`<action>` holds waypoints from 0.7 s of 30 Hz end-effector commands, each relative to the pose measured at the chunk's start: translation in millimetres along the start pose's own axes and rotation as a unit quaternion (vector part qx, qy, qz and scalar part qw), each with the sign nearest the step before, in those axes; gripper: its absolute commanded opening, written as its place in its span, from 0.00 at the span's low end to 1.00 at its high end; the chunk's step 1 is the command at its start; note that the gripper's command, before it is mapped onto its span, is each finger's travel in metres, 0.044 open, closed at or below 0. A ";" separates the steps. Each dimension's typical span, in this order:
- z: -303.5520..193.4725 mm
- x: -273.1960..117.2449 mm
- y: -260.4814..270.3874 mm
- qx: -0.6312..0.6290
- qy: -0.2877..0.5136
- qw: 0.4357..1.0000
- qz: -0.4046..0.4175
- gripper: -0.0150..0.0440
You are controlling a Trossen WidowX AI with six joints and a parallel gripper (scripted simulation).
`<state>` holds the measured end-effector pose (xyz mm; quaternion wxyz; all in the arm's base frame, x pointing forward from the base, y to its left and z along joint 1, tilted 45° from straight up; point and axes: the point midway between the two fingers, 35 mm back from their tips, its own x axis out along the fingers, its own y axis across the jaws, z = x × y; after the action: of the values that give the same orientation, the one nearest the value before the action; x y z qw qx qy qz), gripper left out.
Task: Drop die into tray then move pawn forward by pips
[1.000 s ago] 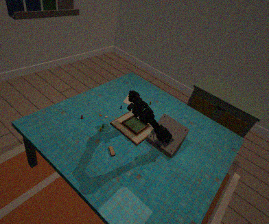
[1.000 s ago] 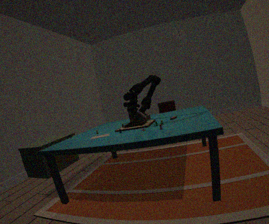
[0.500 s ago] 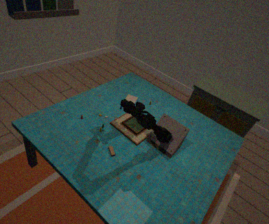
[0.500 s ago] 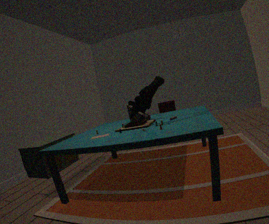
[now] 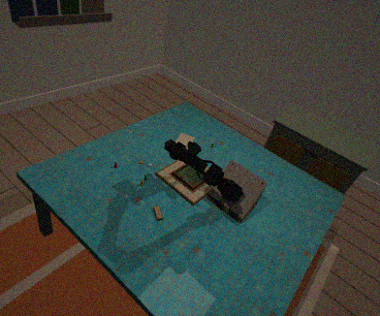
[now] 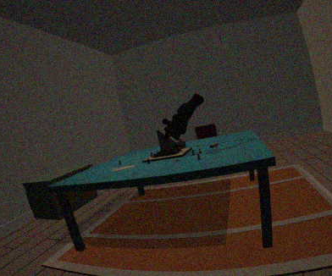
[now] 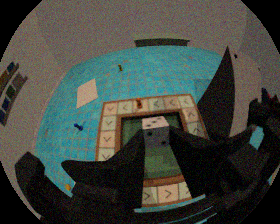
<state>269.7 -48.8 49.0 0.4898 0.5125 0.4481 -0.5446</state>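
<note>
My gripper point(image 7: 155, 129) is shut on the pale die point(image 7: 156, 131), which shows dark pips on two faces. In the wrist view the die appears over the green dice tray point(image 7: 160, 169) point(image 5: 187, 175); its exact height cannot be told. An orange-brown pawn point(image 7: 139, 104) stands on a square in the far row of the board point(image 7: 107, 139) point(image 5: 175, 187), where the arrows point left in the wrist view. The arm blocks part of the board in the top view, and the fingertips are hard to make out in the top and exterior views.
A grey slab point(image 5: 251, 184) lies under the arm's base. A pale card point(image 7: 87, 93) point(image 5: 185, 139) lies beyond the board. A blue piece point(image 7: 78, 127) and a yellowish piece point(image 7: 120, 67) are outside the board. A wooden block point(image 5: 158, 212) and a red piece point(image 5: 115, 165) lie on the table.
</note>
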 end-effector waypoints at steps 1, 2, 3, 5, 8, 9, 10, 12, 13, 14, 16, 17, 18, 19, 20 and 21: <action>0.6 -1.8 -1.4 0.002 -0.003 1.000 -0.002 0.25; 0.6 -1.8 -1.4 0.002 -0.003 1.000 -0.002 0.25; 0.6 -2.3 -0.9 0.002 -0.003 1.000 -0.002 0.25; 0.6 -2.8 -0.4 0.002 -0.003 1.000 -0.002 0.25; -0.1 -1.2 -1.2 0.000 0.000 1.000 -0.003 0.25; -0.1 -1.2 -1.2 0.000 0.000 1.000 -0.003 0.25; -0.1 -1.2 -1.2 0.000 0.000 1.000 -0.003 0.25; -0.1 -1.2 -1.2 0.000 0.000 1.000 -0.003 0.25; -0.1 -1.2 -1.2 0.000 0.000 1.000 -0.003 0.25; -0.1 -1.2 -1.2 0.000 0.000 1.000 -0.003 0.25; -0.1 -1.2 -1.2 0.000 0.000 1.000 -0.003 0.25; -0.1 -1.2 -1.2 0.000 0.000 1.000 -0.003 0.30; -0.1 -1.2 -1.2 0.000 0.000 1.000 -0.003 0.34; -0.1 -1.2 -1.2 0.000 0.000 1.000 -0.003 0.39; -0.1 -1.2 -1.2 0.000 0.000 1.000 -0.003 0.43; -0.1 -1.2 -1.2 0.000 0.000 1.000 -0.003 0.48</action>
<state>268.6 -48.5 50.3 0.4882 0.5109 0.4498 -0.5462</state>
